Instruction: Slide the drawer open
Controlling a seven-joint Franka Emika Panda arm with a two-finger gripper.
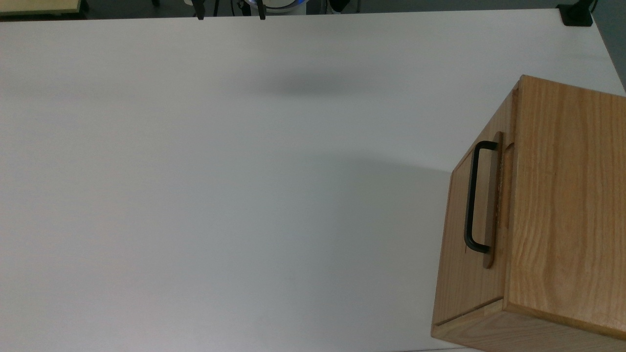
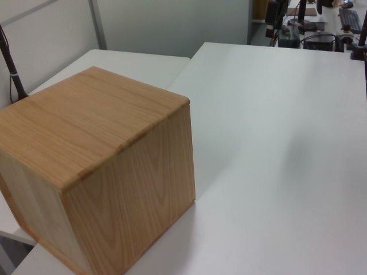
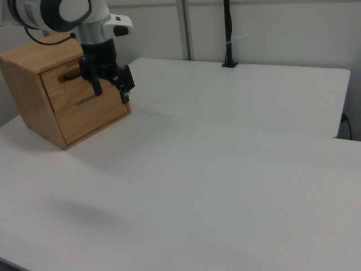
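Right, status: one gripper [image 3: 111,90], on one arm [image 3: 62,14] that comes in from the right view's upper left. Jaws are spread apart and pointing down, with two black fingers [image 3: 97,87] and nothing between them. It hangs above the table [image 1: 195,171], not touching it.

One cabinet [image 1: 562,195], a light wood box. In the right view it sits behind the gripper and to the right view's left, and the gripper overlaps its front face. I can't tell depth or contact from the right view.

One drawer [image 1: 459,230] is countable in the top view, with one thin black bar handle [image 1: 470,195] running along its front. The front sits close against the cabinet, so it is shut or nearly so. In the top view the whole handle is exposed. In the right view the drawer front is level with the fingers and partly hidden behind them. There is a second seam lower on the cabinet face, and I can't tell whether it is another drawer.

The left view shows the cabinet's plain sides and top, standing near the table's corner.

One soft shadow [image 1: 303,87] lies on the table, well apart from the cabinet.
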